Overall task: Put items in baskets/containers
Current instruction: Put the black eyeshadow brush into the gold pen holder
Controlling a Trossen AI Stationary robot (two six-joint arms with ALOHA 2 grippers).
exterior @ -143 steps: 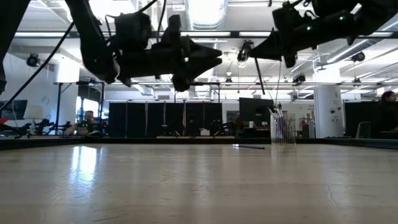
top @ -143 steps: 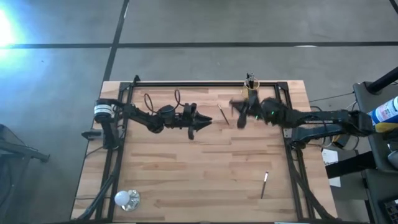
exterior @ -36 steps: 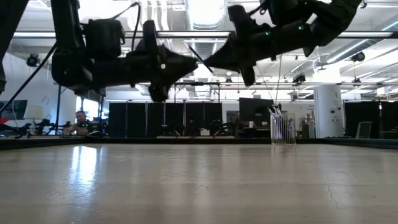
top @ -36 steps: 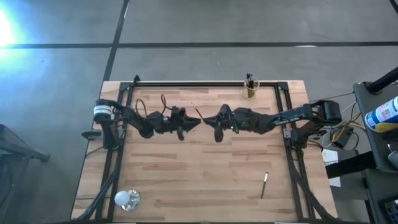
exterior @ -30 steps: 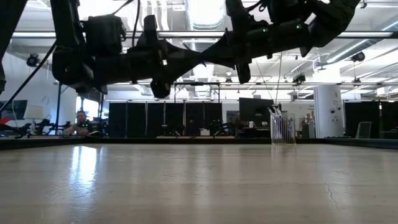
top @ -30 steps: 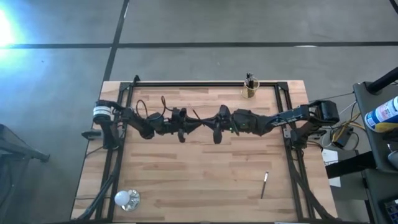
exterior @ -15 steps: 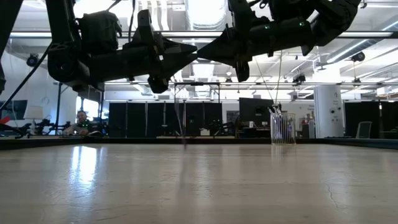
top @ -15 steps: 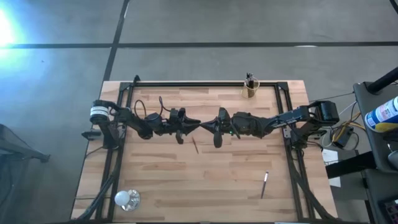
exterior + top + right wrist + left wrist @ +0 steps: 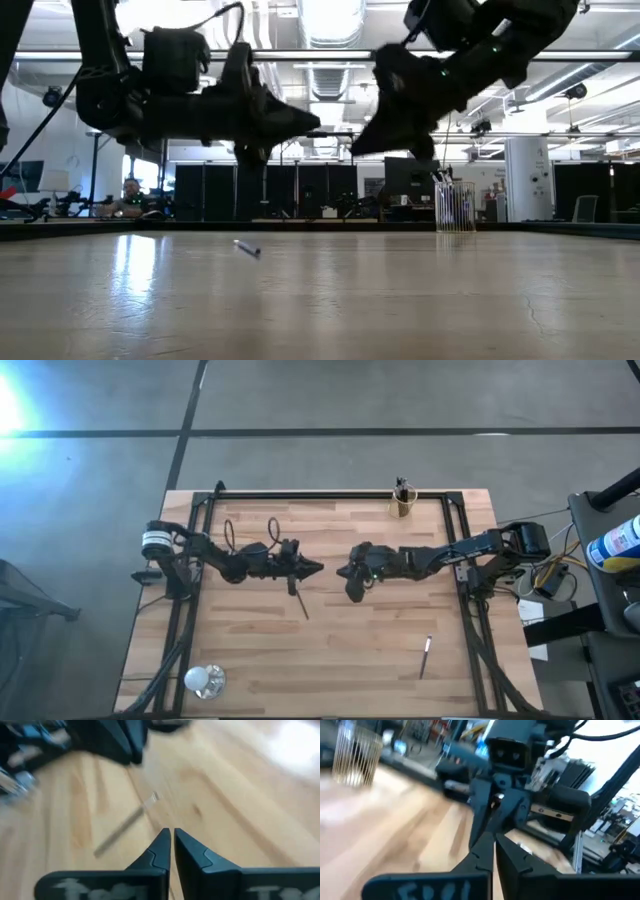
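Note:
One thin dark stick lies flat on the wood below and between my two grippers; it also shows in the low view and the right wrist view. A second stick lies near the table's right near corner. The amber cup stands at the far edge with several sticks upright in it; the low view shows it too. My left gripper is shut and empty, level above the table. My right gripper is shut and empty, tipped down toward the fallen stick.
A round white ball sits at the table's left near corner. A black frame rail runs along the far edge beside the cup. Bare wood stretches across the near half between ball and second stick.
A stick that hung in the air between the two gripper tips has dropped and now lies flat on the table. My left gripper has drawn back toward the table's left. My right gripper has pulled toward the right and tipped its fingers downward.

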